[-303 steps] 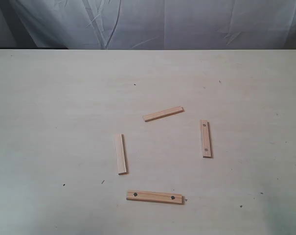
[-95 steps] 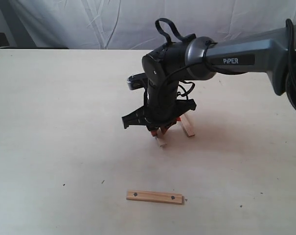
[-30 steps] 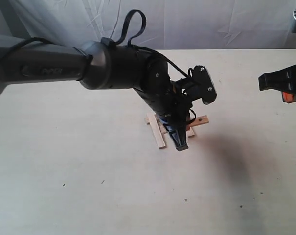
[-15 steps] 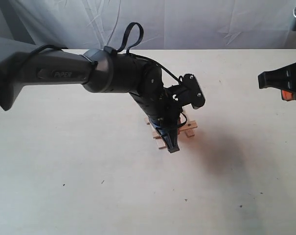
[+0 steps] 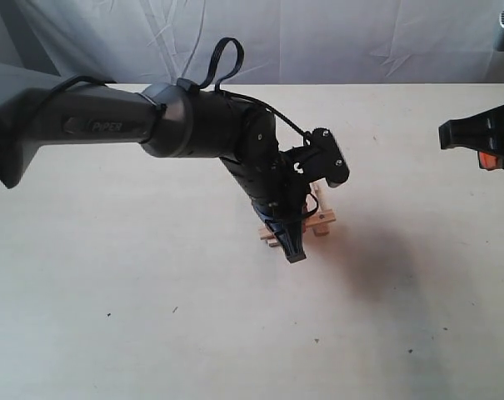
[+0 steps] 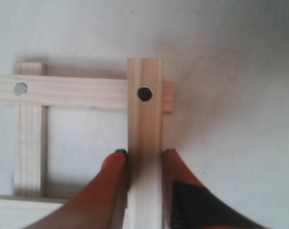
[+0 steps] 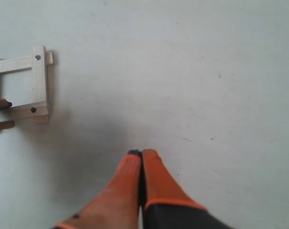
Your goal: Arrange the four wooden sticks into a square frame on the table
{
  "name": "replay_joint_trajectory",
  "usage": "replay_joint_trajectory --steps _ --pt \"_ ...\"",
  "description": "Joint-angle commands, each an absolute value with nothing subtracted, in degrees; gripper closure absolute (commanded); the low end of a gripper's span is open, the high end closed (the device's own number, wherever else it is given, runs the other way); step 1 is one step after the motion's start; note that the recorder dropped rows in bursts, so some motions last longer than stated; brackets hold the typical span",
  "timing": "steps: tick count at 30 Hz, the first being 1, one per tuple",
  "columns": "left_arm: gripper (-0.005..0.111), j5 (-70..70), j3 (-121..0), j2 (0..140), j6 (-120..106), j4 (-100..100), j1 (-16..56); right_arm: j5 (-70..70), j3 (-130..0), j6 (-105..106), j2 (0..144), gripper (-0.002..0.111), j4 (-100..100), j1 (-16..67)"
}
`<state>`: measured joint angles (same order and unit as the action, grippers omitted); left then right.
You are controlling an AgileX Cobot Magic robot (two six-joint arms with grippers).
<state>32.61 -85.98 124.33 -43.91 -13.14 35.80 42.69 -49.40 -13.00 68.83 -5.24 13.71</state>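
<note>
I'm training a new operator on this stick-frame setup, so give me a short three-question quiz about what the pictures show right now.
1. True or false: the right gripper is shut and empty.
2. What does the left gripper grip? A) a dotted stick B) a screw C) nothing
3. Fill in: the gripped stick lies ___ the other dotted stick it crosses.
Key: 1 true; 2 A; 3 over.
</note>
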Motion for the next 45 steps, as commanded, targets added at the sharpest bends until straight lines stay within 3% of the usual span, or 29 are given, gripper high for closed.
replay_joint_trajectory --steps 1,5,11,14,20,25,34,38,45 --pt "0.085 32.9 -86.1 124.7 -43.9 -13.1 35.6 42.3 -49.3 -13.0 68.8 0.109 -5.5 13.4" --pt "0.068 32.9 -86.1 124.7 -43.9 -12.3 35.6 42.3 -49.3 -13.0 68.8 0.109 -5.5 13.4" --pt "0.065 38.3 -88.2 121.6 -41.9 -6.4 35.6 41.8 -49.3 -13.0 68.8 0.109 -5.0 13.4" --pt "0.072 44.1 -90.4 116.2 -32.5 -2.0 35.4 41.7 -49.3 -13.0 68.8 0.109 -4.6 13.4" --pt "0.107 53.1 -87.2 100.5 -6.3 3.9 30.2 41.3 -48.7 -13.0 65.6 0.109 -8.0 13.4" --pt "0.106 48.9 -75.7 82.9 1.1 6.6 27.9 36.9 -43.3 -11.1 55.1 0.109 -8.6 14.1" --pt "0.106 24.9 -48.0 51.0 4.3 1.2 27.9 24.2 -29.9 -7.3 28.3 0.109 -7.6 16.2" --pt "0.106 25.9 -42.1 43.5 4.0 4.1 27.9 25.6 -27.4 -7.3 19.0 0.109 -7.4 16.2" --pt "0.106 34.7 -41.8 37.0 4.0 5.2 27.9 26.3 -27.4 -7.4 8.9 0.109 -7.4 16.2"
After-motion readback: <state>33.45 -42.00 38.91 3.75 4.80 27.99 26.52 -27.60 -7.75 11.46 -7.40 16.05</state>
